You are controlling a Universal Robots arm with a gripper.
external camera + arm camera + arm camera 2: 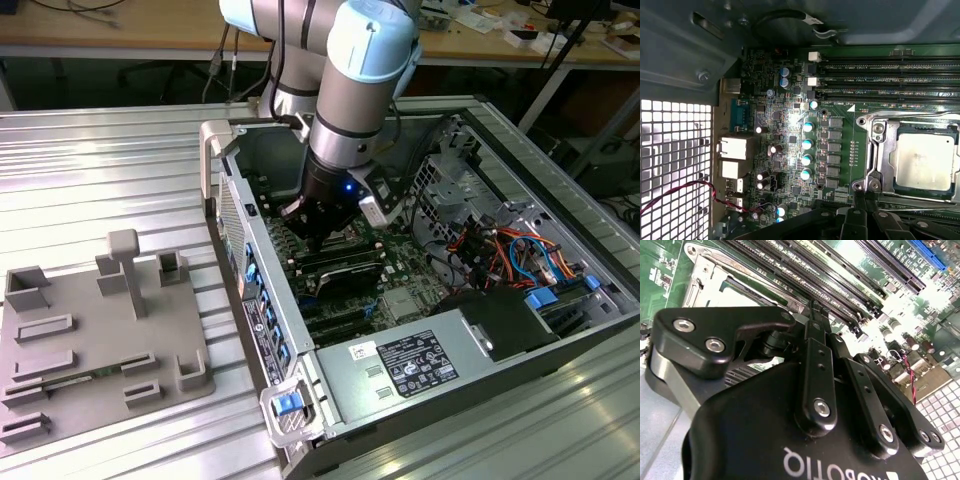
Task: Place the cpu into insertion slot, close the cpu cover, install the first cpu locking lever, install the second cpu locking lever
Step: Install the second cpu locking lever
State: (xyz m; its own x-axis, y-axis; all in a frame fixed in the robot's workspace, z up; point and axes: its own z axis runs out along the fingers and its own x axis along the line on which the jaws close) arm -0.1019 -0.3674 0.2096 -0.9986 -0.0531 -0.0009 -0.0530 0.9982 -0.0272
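Gripper (pixel 322 238) down inside the PC case (pixel 560 340), fingers together, holding nothing. In the first wrist view, cpu (pixel 924 161) sits in the insertion slot (pixel 951 192), cpu cover (pixel 881 150) closed around it.

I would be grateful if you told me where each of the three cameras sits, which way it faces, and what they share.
Exterior view: off the arm, looking down at the open computer case; the arm reaches inside, its hand low over the motherboard.
Second wrist view: on the wrist, looking past the hand at the memory slots and cpu cover.
First wrist view: on the wrist, facing the motherboard, with the cpu seated under the cover.
Both wrist views share the cover and memory slots.
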